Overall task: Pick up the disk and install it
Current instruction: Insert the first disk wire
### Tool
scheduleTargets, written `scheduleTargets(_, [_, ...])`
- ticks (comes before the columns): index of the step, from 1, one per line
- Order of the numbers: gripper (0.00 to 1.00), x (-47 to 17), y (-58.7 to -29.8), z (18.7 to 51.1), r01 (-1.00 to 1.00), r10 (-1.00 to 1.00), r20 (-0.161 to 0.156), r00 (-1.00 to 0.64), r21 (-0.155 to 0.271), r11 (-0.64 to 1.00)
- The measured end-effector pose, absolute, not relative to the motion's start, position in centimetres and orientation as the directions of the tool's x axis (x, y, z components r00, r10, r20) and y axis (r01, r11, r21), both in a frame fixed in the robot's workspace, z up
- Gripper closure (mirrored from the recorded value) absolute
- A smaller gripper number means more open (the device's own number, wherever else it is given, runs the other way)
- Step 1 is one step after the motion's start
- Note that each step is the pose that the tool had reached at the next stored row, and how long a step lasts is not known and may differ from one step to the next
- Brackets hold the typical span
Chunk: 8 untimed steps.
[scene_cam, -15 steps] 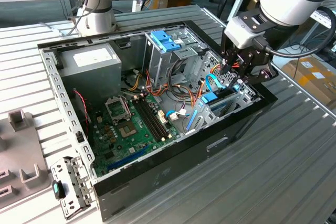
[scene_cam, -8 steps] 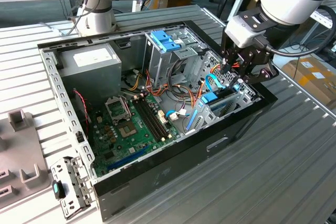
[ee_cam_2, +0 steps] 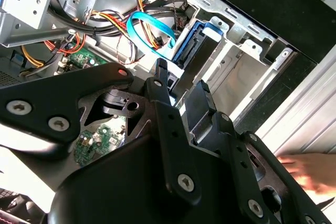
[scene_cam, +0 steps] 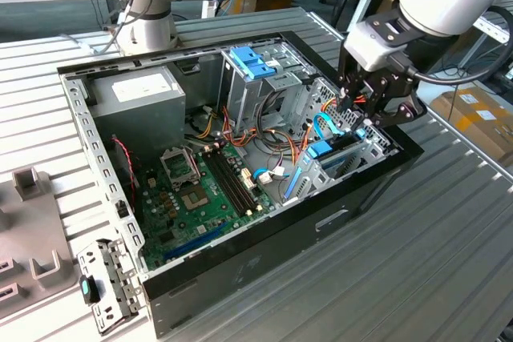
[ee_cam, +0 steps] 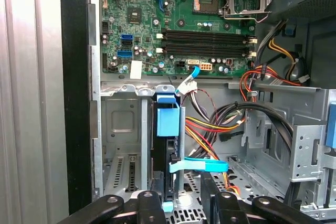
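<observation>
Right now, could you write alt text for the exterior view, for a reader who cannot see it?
A robot arm's gripper hangs over the exterior view's right end of an open computer case, just above the blue-edged disk standing in its bay. A green circuit board lies inside.

The disk (ee_cam: 168,121) stands in the case's (scene_cam: 264,258) drive bay (ee_cam: 123,145).

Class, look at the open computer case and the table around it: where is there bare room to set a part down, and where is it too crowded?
Free: the ribbed table beside the case on the exterior view's right, and the strip behind it. Inside, it is crowded: cables fill the space between the motherboard and the drive cage, and the gripper hangs over the disk in its bay.
</observation>
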<state>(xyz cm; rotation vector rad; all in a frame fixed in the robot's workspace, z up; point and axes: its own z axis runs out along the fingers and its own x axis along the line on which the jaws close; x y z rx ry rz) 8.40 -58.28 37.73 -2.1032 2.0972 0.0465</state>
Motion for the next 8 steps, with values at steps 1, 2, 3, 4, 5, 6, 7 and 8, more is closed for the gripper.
scheduleTargets(1, [0.58, 8.40, -58.28, 37.78, -0.995, -0.990, -0.142, 0.010, -0.099, 0.004])
scheduleTargets(2, [0.58, 8.40, -58.29, 37.79, -0.995, -0.990, -0.142, 0.010, -0.099, 0.004])
scheduleTargets(3, [0.58, 8.40, -58.28, 37.81, -0.995, -0.990, -0.142, 0.010, -0.099, 0.004])
scheduleTargets(4, [0.58, 8.39, -58.28, 37.84, -0.995, -0.990, -0.142, 0.010, -0.099, 0.004])
scheduleTargets(5, [0.58, 8.40, -58.29, 37.87, -0.995, -0.990, -0.142, 0.010, -0.099, 0.004])
scheduleTargets(6, [0.58, 8.40, -58.28, 37.89, -0.995, -0.990, -0.142, 0.010, -0.099, 0.004])
scheduleTargets(7, [0.58, 8.40, -58.28, 37.90, -0.995, -0.990, -0.142, 0.010, -0.099, 0.004])
scheduleTargets(8, [0.58, 8.39, -58.28, 37.90, -0.995, -0.990, -0.142, 0.010, -0.099, 0.004])
